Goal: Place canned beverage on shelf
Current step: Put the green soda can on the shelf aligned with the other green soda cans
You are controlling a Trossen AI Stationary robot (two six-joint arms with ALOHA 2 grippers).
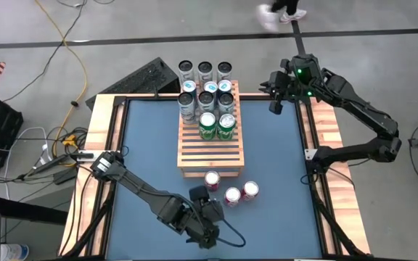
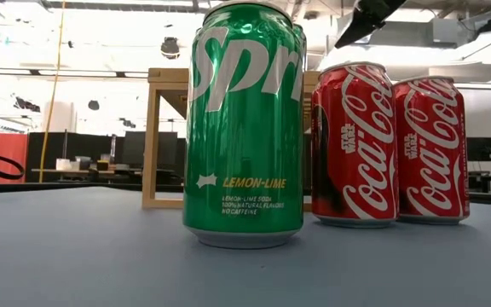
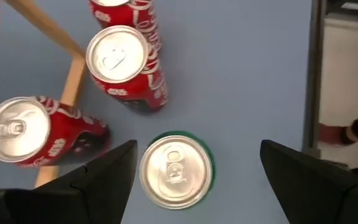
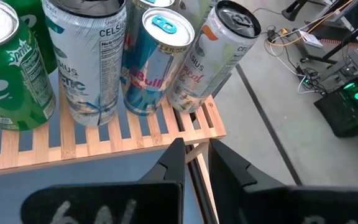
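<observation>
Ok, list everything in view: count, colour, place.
shelf: one, light-brown wood, mid-table
tall cans: nine, silver, white and blue, shelf's far end
Sprite cans: two, green, on the shelf, nearer than the tall ones
Coca-Cola cans: three, red, table, off the shelf's near end
Sprite can: one, green, table, beside the red ones
table: one, blue top, wooden frame
left end effector: dark, open, above the lone Sprite can
right end effector: dark, slightly open, table's far right corner
</observation>
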